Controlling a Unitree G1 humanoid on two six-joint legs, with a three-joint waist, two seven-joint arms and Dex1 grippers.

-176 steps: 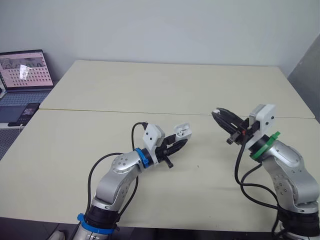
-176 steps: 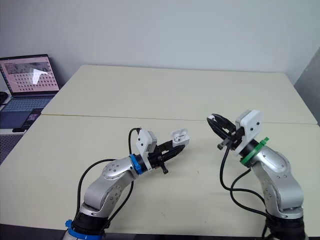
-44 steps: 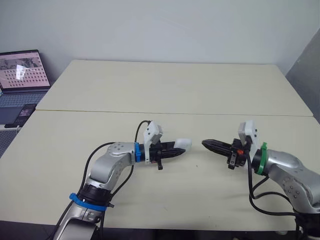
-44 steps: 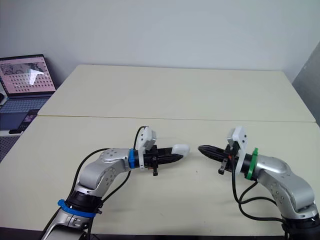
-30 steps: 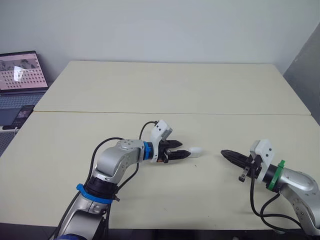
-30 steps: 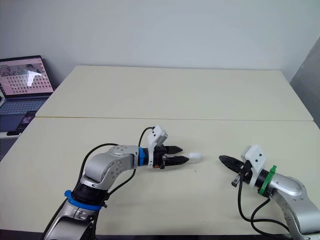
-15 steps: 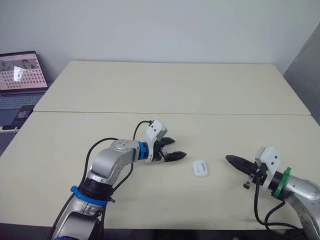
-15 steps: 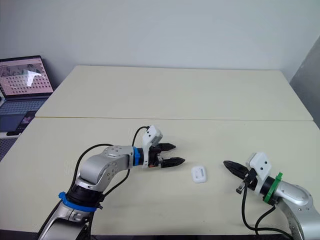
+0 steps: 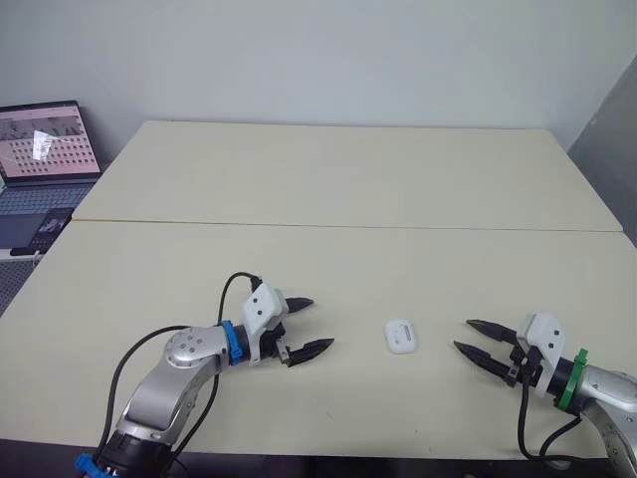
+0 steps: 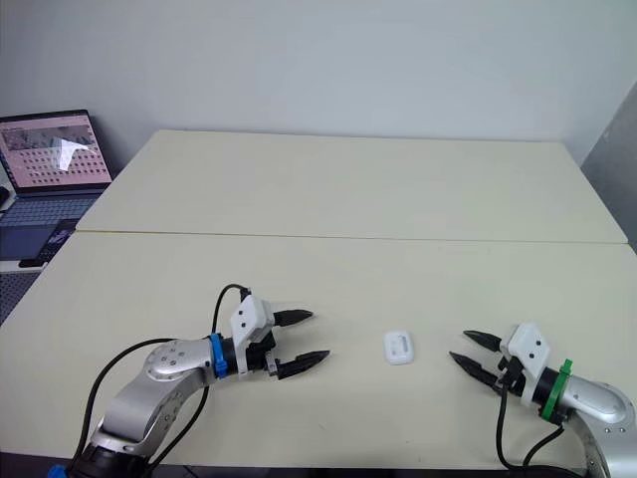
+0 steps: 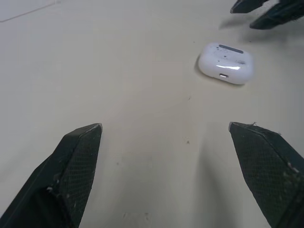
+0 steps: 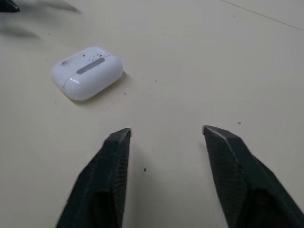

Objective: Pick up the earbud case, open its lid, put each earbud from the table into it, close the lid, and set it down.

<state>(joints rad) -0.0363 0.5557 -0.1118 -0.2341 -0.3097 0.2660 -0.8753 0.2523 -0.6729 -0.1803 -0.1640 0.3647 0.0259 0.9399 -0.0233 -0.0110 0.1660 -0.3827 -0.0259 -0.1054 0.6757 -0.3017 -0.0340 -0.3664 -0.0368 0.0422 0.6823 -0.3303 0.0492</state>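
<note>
Jaws of the left gripper (image 9: 320, 323) and the right gripper (image 9: 462, 335) are spread wide and empty, low over the pale beige tabletop (image 9: 328, 179). Between them, touching neither, the small white rounded plastic earbud case (image 9: 400, 336) lies on it, lid shut.

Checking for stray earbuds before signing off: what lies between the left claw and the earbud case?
Only bare table lies between the open left claw and the closed earbud case, as seen in the left wrist and left eye views.
</note>
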